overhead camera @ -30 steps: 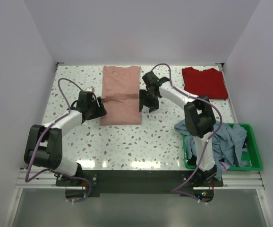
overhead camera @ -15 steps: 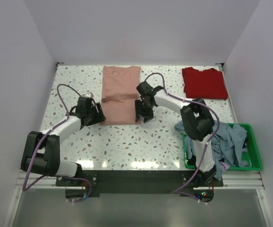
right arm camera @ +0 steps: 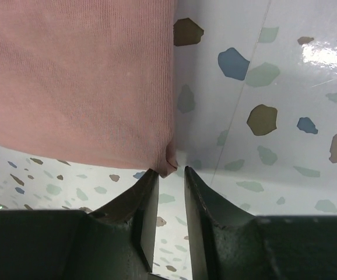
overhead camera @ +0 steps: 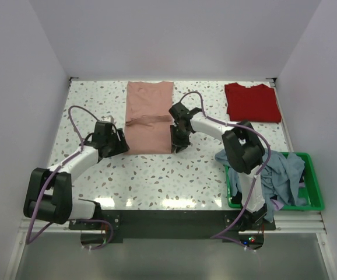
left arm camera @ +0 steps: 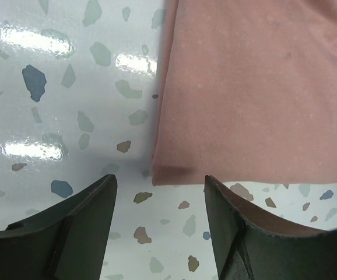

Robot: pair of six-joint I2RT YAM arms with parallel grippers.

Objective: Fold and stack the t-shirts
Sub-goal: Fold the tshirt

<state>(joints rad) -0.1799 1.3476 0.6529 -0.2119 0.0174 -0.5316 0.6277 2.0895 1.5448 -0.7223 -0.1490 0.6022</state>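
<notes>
Both arms have slid nearer along the salmon-pink t-shirt (overhead camera: 150,111), which lies as a long folded strip at the far middle of the table (overhead camera: 157,175). A second ago they stood by its mid-length crease; now each sits at a near hem corner. The left pincer (left arm camera: 160,186) is wide, straddling the near-left corner. The right pincer (right arm camera: 171,175) is narrowed to a slit just short of the near-right corner, gripping nothing. A hem-to-collar fold looks next. The red t-shirt (overhead camera: 252,102) lies folded far right, unmoved
</notes>
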